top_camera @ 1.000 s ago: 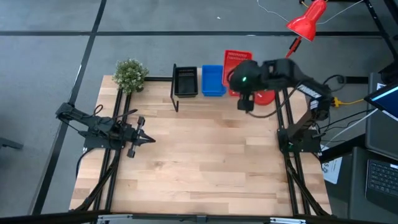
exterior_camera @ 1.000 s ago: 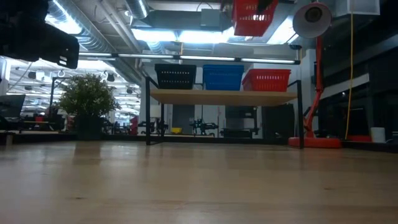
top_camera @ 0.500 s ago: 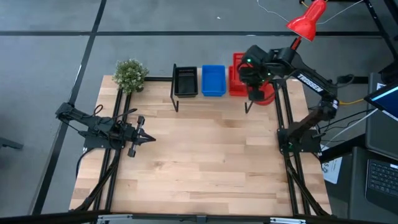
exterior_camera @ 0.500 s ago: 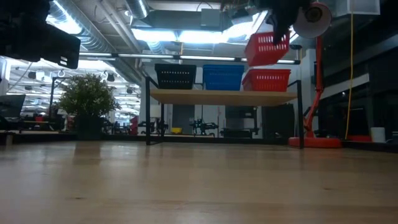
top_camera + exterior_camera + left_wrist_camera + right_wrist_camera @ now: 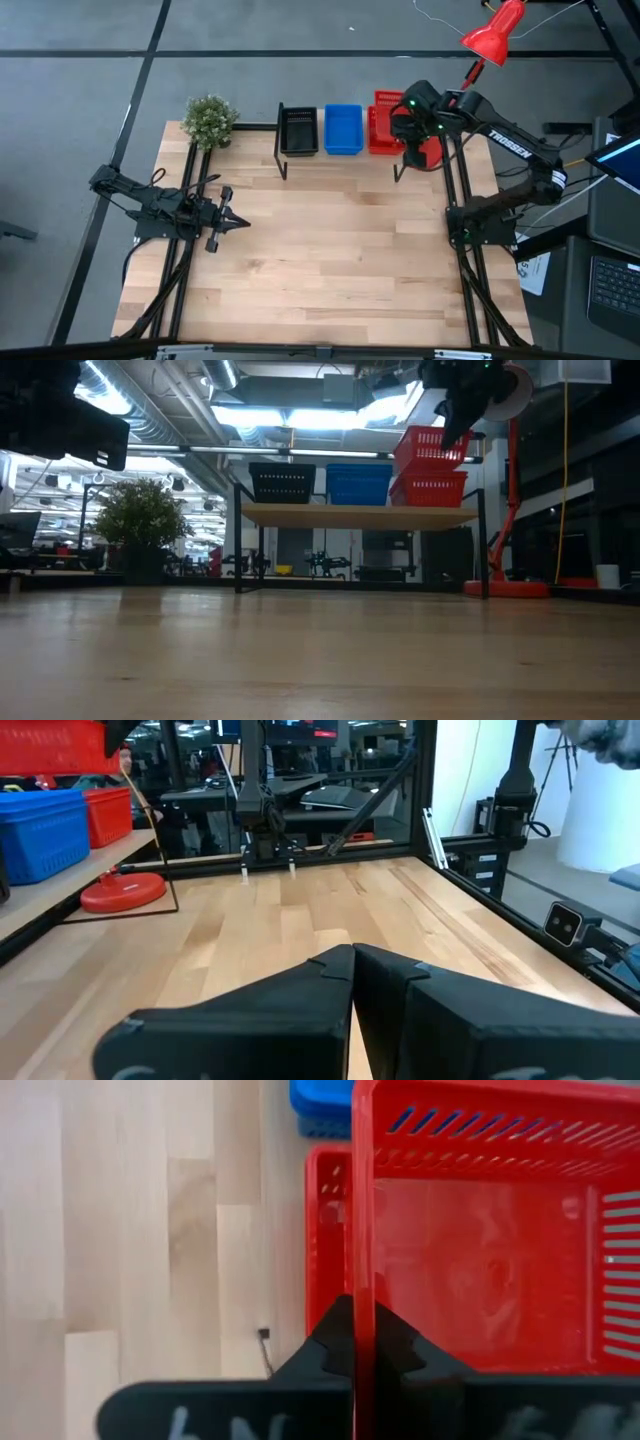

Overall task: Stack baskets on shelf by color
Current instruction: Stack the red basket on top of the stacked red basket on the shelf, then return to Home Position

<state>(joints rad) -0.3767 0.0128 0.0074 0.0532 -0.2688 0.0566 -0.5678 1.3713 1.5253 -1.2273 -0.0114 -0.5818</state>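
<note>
Lowered since a moment ago, the red basket (image 5: 432, 445) hangs tilted just above the red stack (image 5: 428, 489) on the shelf (image 5: 360, 515), its rim pinched in the closed right tool (image 5: 362, 1342). Black stack (image 5: 298, 130), blue stack (image 5: 343, 129); layers uncountable. Left tool (image 5: 233, 222) rests closed, empty, over the table (image 5: 320, 260).

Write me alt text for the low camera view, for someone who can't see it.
The right end effector holds a tilted red basket just above another red basket on the wooden shelf. A blue stack and a black stack sit beside it; a potted plant stands at left.
</note>
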